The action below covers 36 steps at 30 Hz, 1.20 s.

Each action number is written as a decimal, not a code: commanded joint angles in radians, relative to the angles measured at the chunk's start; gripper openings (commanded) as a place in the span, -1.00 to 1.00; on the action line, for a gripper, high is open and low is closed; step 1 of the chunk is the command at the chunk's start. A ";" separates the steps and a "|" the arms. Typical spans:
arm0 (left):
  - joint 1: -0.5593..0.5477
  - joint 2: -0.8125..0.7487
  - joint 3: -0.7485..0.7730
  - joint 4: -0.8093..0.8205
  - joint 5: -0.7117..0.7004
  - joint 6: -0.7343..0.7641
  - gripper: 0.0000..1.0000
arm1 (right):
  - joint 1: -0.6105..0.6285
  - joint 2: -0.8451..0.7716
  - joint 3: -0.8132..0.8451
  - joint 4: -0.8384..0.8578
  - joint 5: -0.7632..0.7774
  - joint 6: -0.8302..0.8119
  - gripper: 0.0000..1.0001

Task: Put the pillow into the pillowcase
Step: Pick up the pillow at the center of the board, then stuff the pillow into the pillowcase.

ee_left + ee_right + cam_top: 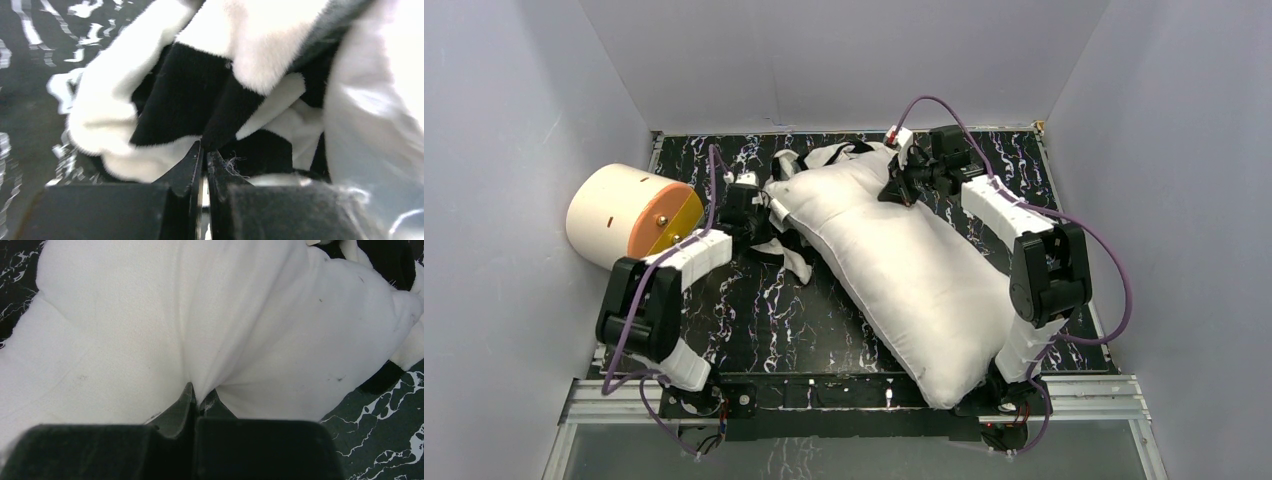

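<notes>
The white pillow (904,270) lies diagonally across the table, from the far middle to the near right edge. The striped black and white pillowcase (796,258) is bunched at and under the pillow's far left end. My left gripper (759,215) is at that bunch. In the left wrist view it (205,150) is shut, with a black fold of the pillowcase (180,100) pinched at its tips. My right gripper (896,190) is on the pillow's far end. It (200,397) is shut on a puckered pinch of the pillow (150,315).
A cream cylinder with an orange face (629,215) lies at the far left, close behind the left arm. The black marbled tabletop (764,320) shows between the arms. Pale walls close in three sides. The pillow's near corner overhangs the front rail (854,392).
</notes>
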 commanded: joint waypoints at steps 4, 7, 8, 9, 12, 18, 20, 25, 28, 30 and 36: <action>0.001 -0.333 0.022 -0.190 -0.095 0.061 -1.00 | 0.079 -0.115 -0.058 -0.078 -0.091 -0.157 -1.00; 0.006 -0.385 0.003 -0.225 -0.071 0.046 -1.00 | 0.149 -0.125 -0.064 -0.184 -0.077 -0.262 -1.00; 0.008 -0.397 0.001 -0.240 -0.072 0.042 -1.00 | 0.157 -0.124 -0.059 -0.225 -0.076 -0.274 -1.00; 0.009 -0.408 -0.002 -0.253 -0.071 0.041 -1.00 | 0.160 -0.122 -0.050 -0.269 -0.072 -0.293 -1.00; 0.008 -0.443 -0.006 -0.282 -0.056 0.043 -1.00 | 0.178 -0.109 -0.004 -0.368 0.013 -0.304 -1.00; 0.007 -0.507 -0.042 -0.303 0.081 0.074 -1.00 | 0.235 -0.079 0.069 -0.249 0.202 -0.013 -1.00; 0.006 -0.530 -0.045 -0.340 0.136 0.058 -1.00 | 0.242 -0.091 0.048 -0.172 0.315 0.120 -1.00; 0.004 -0.610 -0.081 -0.302 0.359 0.035 -1.00 | 0.249 -0.101 -0.007 -0.037 0.367 0.236 -1.00; -0.002 -0.612 -0.087 -0.267 0.481 0.056 -1.00 | 0.286 -0.060 0.012 -0.045 0.387 0.263 -1.00; -0.007 -0.595 -0.087 -0.282 0.510 0.069 -1.00 | 0.315 -0.045 0.005 -0.037 0.418 0.282 -1.00; -0.053 -0.543 -0.103 -0.330 0.608 0.113 -1.00 | 0.344 -0.059 -0.023 0.016 0.544 0.334 -1.00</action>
